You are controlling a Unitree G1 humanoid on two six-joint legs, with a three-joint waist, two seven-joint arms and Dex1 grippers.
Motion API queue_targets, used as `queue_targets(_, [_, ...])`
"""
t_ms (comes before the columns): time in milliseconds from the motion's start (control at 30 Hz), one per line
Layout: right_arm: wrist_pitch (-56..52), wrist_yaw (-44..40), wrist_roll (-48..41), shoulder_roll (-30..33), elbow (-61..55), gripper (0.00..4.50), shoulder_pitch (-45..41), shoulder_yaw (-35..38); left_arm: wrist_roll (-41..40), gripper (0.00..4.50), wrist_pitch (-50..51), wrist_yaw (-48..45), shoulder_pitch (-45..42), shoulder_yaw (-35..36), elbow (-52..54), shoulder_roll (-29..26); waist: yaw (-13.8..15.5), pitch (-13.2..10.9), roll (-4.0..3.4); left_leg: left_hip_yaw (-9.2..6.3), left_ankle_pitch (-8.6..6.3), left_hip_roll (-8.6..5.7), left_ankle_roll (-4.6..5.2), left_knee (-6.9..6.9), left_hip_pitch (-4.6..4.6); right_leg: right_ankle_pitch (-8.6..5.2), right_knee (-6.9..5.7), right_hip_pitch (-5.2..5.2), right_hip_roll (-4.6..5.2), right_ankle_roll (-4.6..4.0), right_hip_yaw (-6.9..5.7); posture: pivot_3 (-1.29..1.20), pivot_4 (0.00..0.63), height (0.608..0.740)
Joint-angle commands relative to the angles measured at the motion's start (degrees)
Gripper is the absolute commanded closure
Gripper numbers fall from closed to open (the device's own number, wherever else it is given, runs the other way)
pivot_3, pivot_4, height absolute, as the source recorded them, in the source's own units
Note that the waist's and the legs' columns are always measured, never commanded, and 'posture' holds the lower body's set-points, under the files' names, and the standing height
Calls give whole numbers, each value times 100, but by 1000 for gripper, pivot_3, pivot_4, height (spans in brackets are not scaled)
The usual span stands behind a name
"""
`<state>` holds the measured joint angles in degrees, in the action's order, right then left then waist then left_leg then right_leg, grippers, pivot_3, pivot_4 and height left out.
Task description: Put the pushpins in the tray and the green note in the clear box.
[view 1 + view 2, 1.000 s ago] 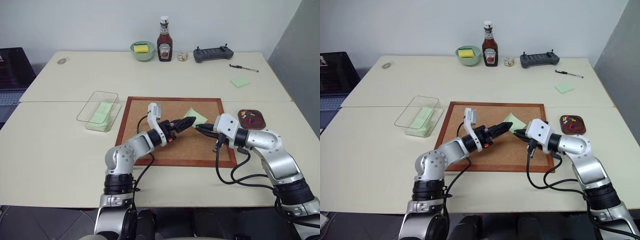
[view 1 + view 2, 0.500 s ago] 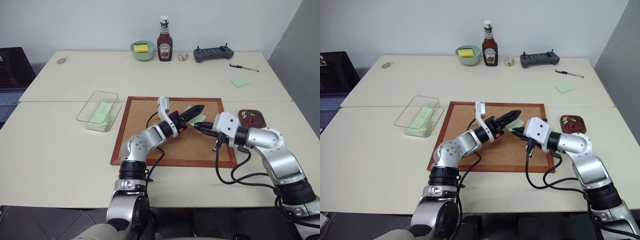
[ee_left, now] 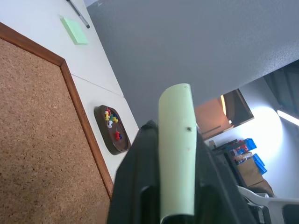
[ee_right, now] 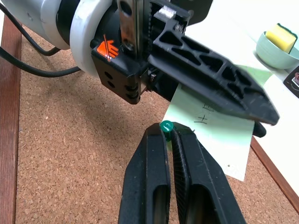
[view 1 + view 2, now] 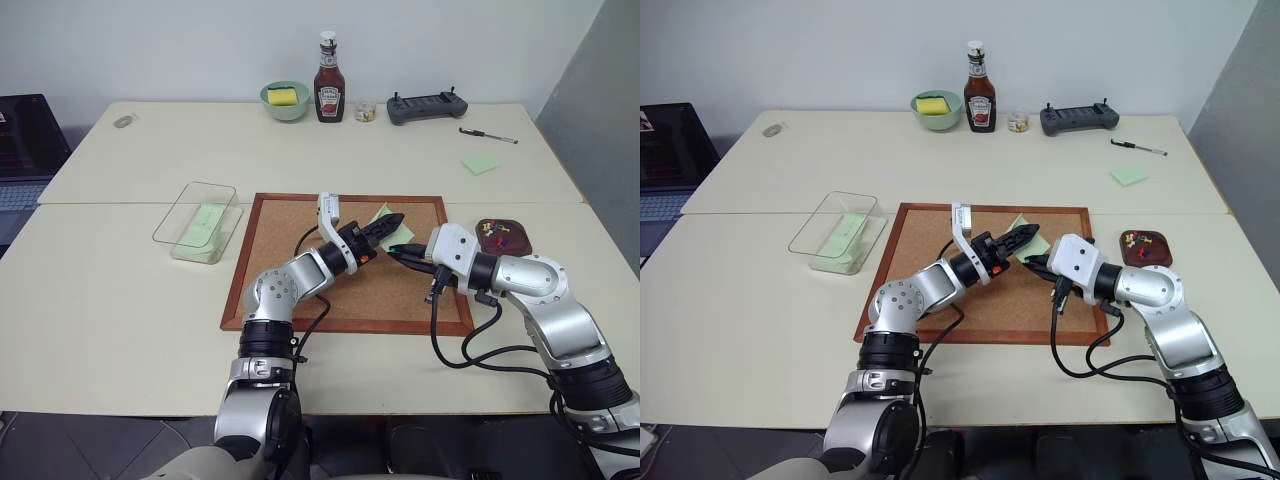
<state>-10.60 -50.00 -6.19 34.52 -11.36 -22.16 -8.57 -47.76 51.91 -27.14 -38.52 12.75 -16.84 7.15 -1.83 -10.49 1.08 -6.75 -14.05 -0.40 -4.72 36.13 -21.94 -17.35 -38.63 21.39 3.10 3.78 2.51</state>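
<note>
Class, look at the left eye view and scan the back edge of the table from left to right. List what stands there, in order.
Small grey object → pale green bowl with a yellow sponge → ketchup bottle → small jar → dark handheld controller → pen.

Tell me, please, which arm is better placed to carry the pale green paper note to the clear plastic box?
Left, probably. The left gripper is shut on the pale green paper note, and the clear plastic box lies on its side. The right gripper holds a green pushpin.
</note>
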Motion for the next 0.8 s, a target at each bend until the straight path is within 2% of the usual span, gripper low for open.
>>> queue_targets(33, [37, 44, -23, 18, -186, 4500, -167, 100, -167, 4474, 30, -121, 29, -83, 296, 63, -1, 0, 0, 0, 0, 0, 0, 0, 0, 0, 0, 0, 0, 0, 0, 0, 150, 740])
queue_targets(567, [-212, 188, -388, -119, -314, 4500, -122, 366, -99, 4474, -186, -157, 68, -101, 309, 69, 2, 0, 0, 0, 0, 0, 0, 0, -1, 0, 1, 0, 0, 0, 0, 0, 150, 740])
queue_targets(800, [-207, 229, -494, -132, -442, 4500, -59, 439, 201, 4474, -640, 24, -2, -80, 44, 65, 1, 0, 0, 0, 0, 0, 0, 0, -1, 0, 1, 0, 0, 0, 0, 0, 150, 740])
